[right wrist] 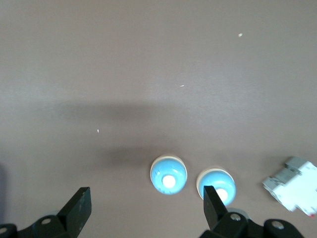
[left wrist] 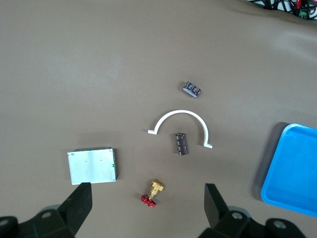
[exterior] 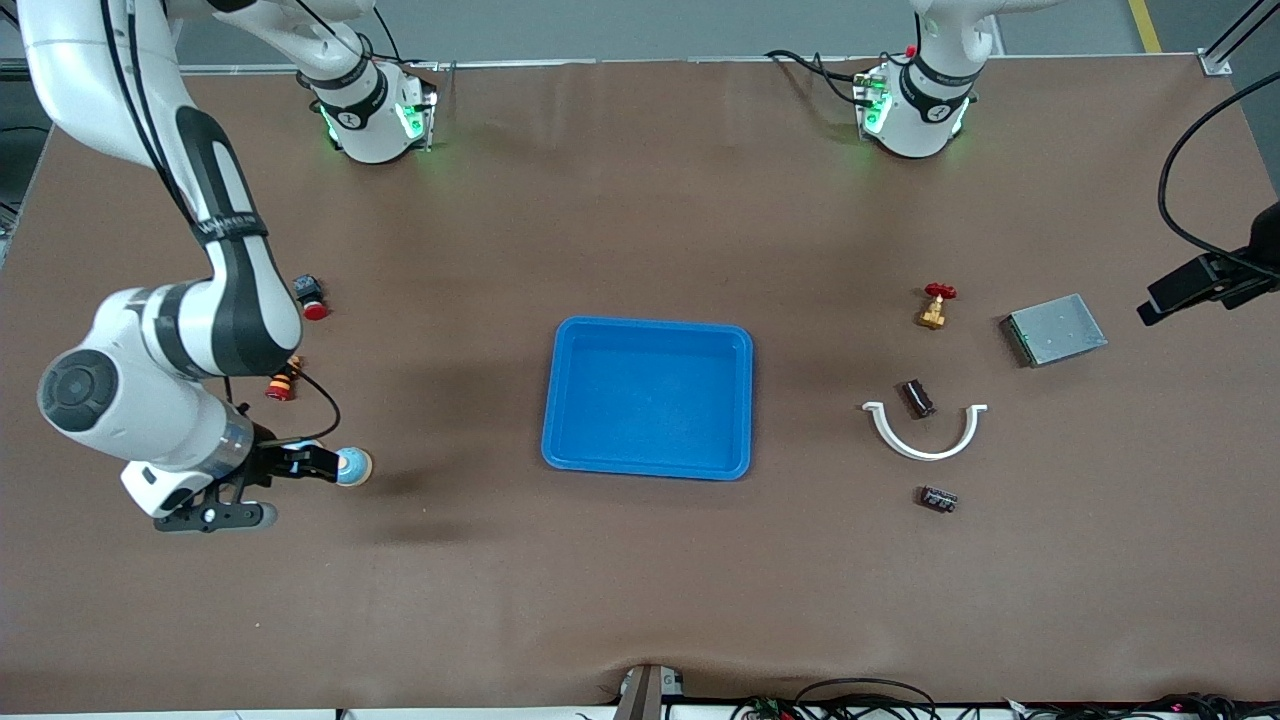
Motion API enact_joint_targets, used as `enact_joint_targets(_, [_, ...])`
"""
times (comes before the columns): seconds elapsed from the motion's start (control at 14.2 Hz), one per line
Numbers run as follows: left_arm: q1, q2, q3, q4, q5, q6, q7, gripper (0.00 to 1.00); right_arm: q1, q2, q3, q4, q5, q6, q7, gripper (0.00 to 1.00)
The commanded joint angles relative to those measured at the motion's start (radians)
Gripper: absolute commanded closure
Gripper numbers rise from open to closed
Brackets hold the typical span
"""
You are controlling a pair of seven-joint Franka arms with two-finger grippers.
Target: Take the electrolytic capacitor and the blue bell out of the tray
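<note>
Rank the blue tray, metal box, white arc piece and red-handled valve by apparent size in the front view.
1. blue tray
2. white arc piece
3. metal box, close to the arc piece in span, so that order is unsure
4. red-handled valve

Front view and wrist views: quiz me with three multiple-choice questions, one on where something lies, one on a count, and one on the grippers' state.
1. What lies within the curve of the white half-ring? A a capacitor; B a screwdriver; C a spoon.
2. How many blue bells does the right wrist view show? A one; B two; C four.
3. The left gripper and right gripper are: A both open; B both shut; C right shut on a bell.

Answers: 1 A, the dark capacitor sits inside the arc. 2 B, two lie side by side. 3 A, both show spread fingers, the right by the bells and the left over the valve.
</note>
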Motion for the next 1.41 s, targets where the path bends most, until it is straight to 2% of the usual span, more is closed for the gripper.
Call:
enact_joint_targets(0.0, [-0.005,-0.016,-0.022,-0.004,0.012,0.002,-0.009,0.0,-0.045,-0.091,0.008,-0.023,-0.011,-0.04,0.014,0.0])
enact_joint_targets(0.21, [-0.005,-0.017,-0.063,-0.004,0.03,0.0,0.004,0.0,-0.068,-0.149,0.006,-0.022,0.0,-0.123,0.02,0.0])
enact_joint_targets(0.56, [-0.001,-0.026,-0.065,-0.004,0.033,-0.001,0.086,0.0,-0.105,-0.235,0.008,-0.034,0.014,-0.242,0.055,0.0])
enact_joint_targets(1.06, [-0.002,-0.026,-0.065,-0.005,0.033,-0.008,0.087,0.0,-0.118,-0.337,0.008,-0.034,0.014,-0.413,0.008,0.0])
enact_joint_targets(1.2, [-0.002,-0.026,-0.065,-0.004,0.033,-0.008,0.089,0.0,-0.124,-0.361,0.008,-0.039,0.014,-0.418,0.006,0.0])
enact_joint_targets(1.34, [-0.001,-0.026,-0.065,-0.005,0.033,-0.008,0.086,0.0,-0.134,-0.413,0.006,-0.089,0.011,-0.405,0.007,0.0])
